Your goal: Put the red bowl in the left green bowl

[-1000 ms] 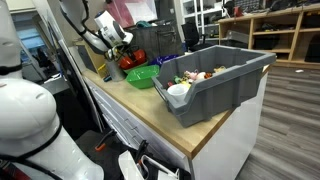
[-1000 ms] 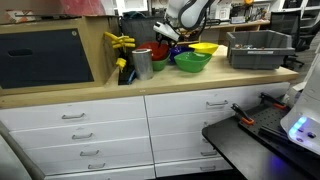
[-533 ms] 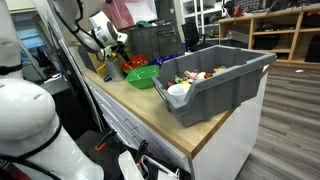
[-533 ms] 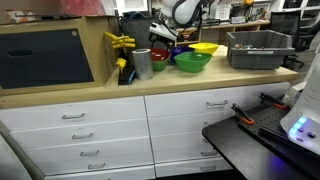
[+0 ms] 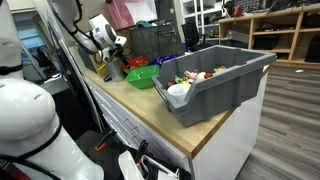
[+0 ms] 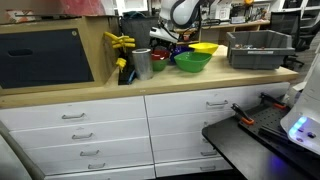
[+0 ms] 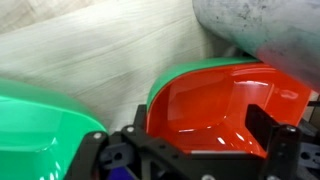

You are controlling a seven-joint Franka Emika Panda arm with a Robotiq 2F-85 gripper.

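My gripper is spread wide and holds nothing. In the wrist view one finger hangs just outside the red bowl at its rim, and the other is over the bowl's inside.

The red bowl lies below me with a thin band of green along its far edge. I take that band for the rim of the left green bowl, so the red one looks nested in it. The view is too close to say whether it's seated flat or riding up on one side. The other green bowl is near on one side, and the metal cup sits just beside the nested pair on the far side, all on the wood counter.

So the step, as I judge it, is getting clear w/o undoing the placement:
- Keep the fingers wide. Closing now would pinch the rim and drag the bowl.
- Go straight up first, no sideways move, since one finger is inside the rim line and would hook it.
- Watch the red bowl as I rise. If it comes up with me or rocks, stop and drop back down.
- Only once I'm above both rims, swing away, and not toward the cup, which is the closest thing to knock.
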